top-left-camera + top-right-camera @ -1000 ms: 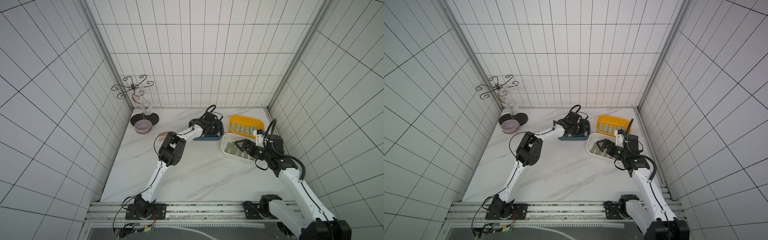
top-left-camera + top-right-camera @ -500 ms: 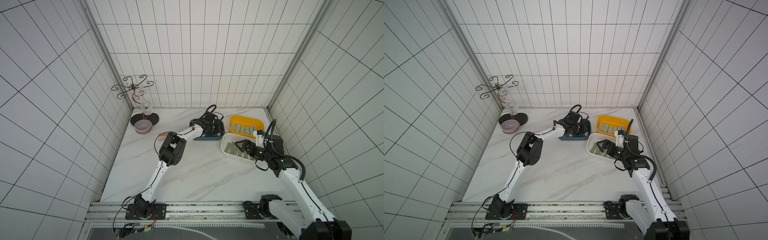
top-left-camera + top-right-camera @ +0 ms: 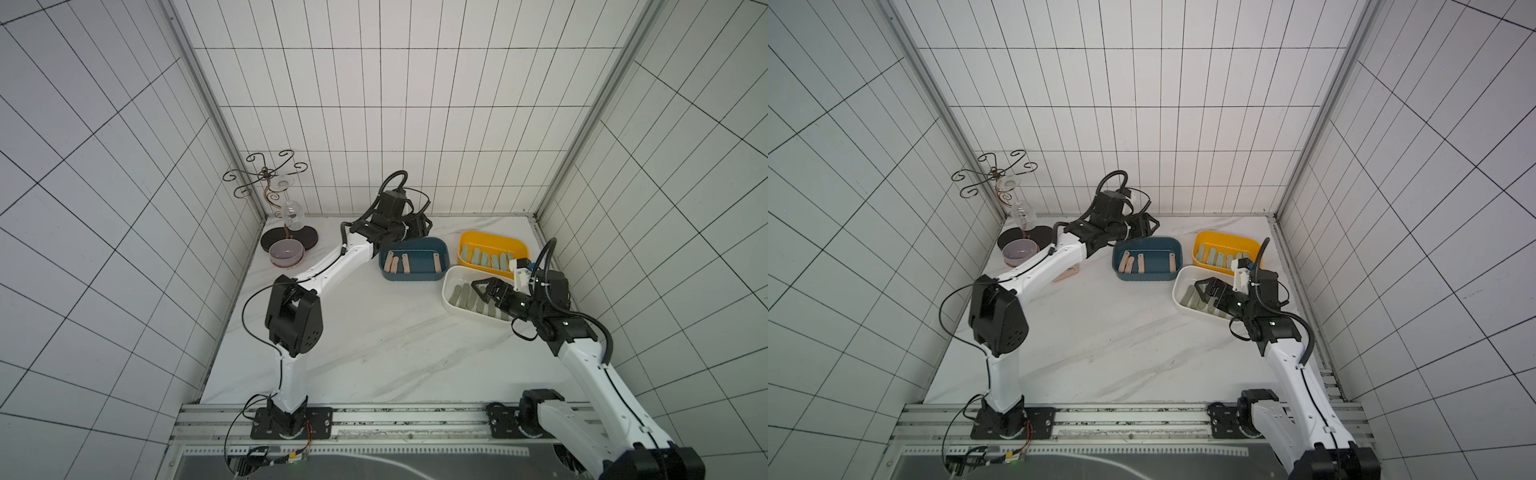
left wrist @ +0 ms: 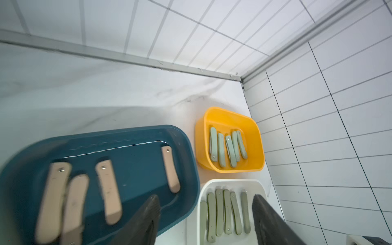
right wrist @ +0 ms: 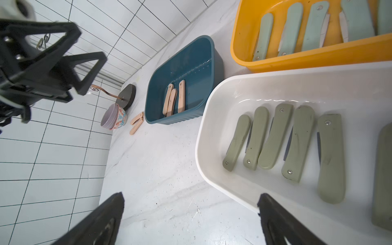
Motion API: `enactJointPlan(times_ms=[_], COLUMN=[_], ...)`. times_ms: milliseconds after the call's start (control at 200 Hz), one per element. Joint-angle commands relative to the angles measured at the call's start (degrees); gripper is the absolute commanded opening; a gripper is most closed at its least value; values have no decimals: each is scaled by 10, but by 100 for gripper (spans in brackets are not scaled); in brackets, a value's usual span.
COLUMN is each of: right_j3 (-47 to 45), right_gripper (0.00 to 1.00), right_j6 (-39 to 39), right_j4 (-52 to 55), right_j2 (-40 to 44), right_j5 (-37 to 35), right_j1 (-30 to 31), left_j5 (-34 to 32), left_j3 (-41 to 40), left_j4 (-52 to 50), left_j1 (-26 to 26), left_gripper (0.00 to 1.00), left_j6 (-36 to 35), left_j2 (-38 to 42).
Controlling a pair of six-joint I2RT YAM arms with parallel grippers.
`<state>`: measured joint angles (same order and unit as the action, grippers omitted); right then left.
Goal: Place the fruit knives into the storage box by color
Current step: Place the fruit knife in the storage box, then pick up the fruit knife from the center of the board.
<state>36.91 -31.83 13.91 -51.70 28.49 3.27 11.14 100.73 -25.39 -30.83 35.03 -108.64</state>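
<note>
Where the boxes stood: far right part of the table (image 3: 374, 332); blue box (image 3: 415, 277), yellow box (image 3: 494, 241) and white box (image 3: 453, 277) close together, the white one nearest the robot's base
Blue box: four peach-pink knives (image 4: 170, 169) lay flat on its floor; three were bunched at one end, one lay apart toward the other
Yellow box: five mint knives (image 4: 221, 149) lay side by side, all inside
White box: six olive knives (image 5: 274, 136) lay in a row; thin blades showed along some handles
Loose pair (image 5: 136, 126): two more peach-pink knives lay on the table just outside the blue box, near a patterned bowl (image 5: 114, 116); well apart from both claws
Left claw (image 3: 417, 227): jaws stood apart with nothing between them; it hung over the blue box's far rim; the four peach-pink knives lay below it, none touching the fingers (image 4: 146, 218)
Right claw (image 3: 482, 291): jaws were spread wide and empty; it hung over the end of the white box nearest the blue box; the olive knives lay beneath and just beside it, with no contact visible
</note>
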Motion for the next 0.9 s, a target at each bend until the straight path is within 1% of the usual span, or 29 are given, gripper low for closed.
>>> enactJointPlan(times_ms=[0, 125, 225, 305, 365, 485, 615, 680, 780, 895], right_j3=[13, 2, -9, -18, -23, -31, -32, -35, -36, -37], right_gripper=[100, 100, 100, 100, 100, 100, 100, 100, 100, 100], right_j6=[-5, -22, -39, -50, -57, -72, -78, -79, -77, -78], right_j4=[-37, -81, -117, -138, -150, -165, -163, -158, -148, -142], right_j2=[8, -2, -18, -27, -30, -31, -22, -13, -1, 6], right_j5=[-18, 1, 27, 39, 46, 55, 56, 53, 48, 44], right_j1=[-5, -6, -6, -6, -6, -5, -5, -6, -6, -6], left_j5=[-79, -111, -124, -138, -139, -144, -142, -144, -146, -137], left_j3=[-95, -193, -250, -286, -301, -291, -229, -209, -194, -187], left_j4=[-22, -28, -34, -26, -17, -23, -77, -87, -91, -92], left_j1=[39, 96, 147, 179, 197, 215, 233, 237, 240, 250], left_gripper=[72, 77, 85, 91, 96, 97, 97, 97, 97, 97], left_j6=[-30, -52, -73, -89, -98, -108, -120, -131, -140, -135], left_j2=[54, 121, 159, 173, 170, 129, 44, 10, -20, -43])
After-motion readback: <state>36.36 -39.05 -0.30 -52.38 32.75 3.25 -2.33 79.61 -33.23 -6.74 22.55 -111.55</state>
